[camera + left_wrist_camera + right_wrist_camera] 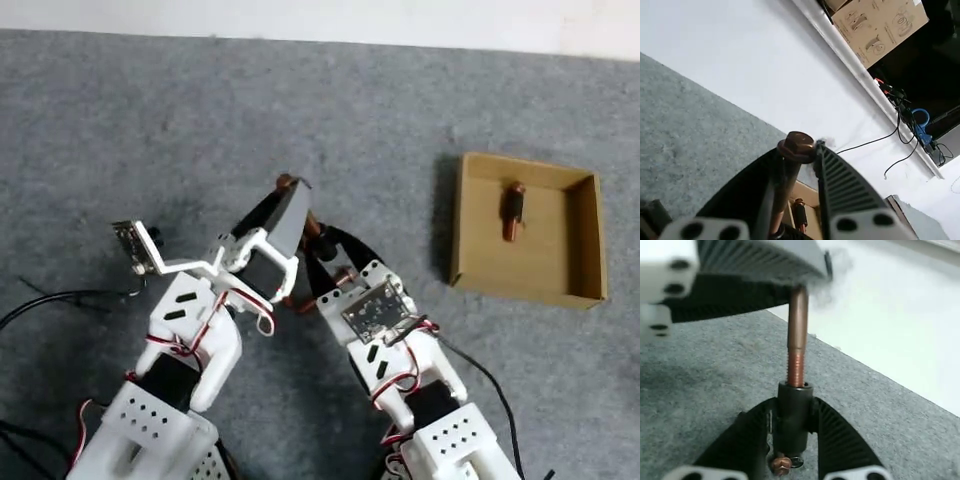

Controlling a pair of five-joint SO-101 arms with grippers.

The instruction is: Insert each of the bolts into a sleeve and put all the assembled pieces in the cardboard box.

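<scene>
While clamping the sleeve (792, 427) in the right hand (793, 407) and pinching the bolt (798, 320) just under its head in the left hand (799, 159), only starting the threaded tip into the bore, so mid-insertion; farther across the desk (120, 130), one assembled piece (512, 212) already in the cardboard box (588, 240).

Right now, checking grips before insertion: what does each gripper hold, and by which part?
Left gripper clamps the bolt by its shaft below the head; right gripper clamps the sleeve around its body.

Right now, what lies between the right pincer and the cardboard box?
The high view shows just bare grey mat between the right pincer and the cardboard box; nothing sits on that stretch.
</scene>
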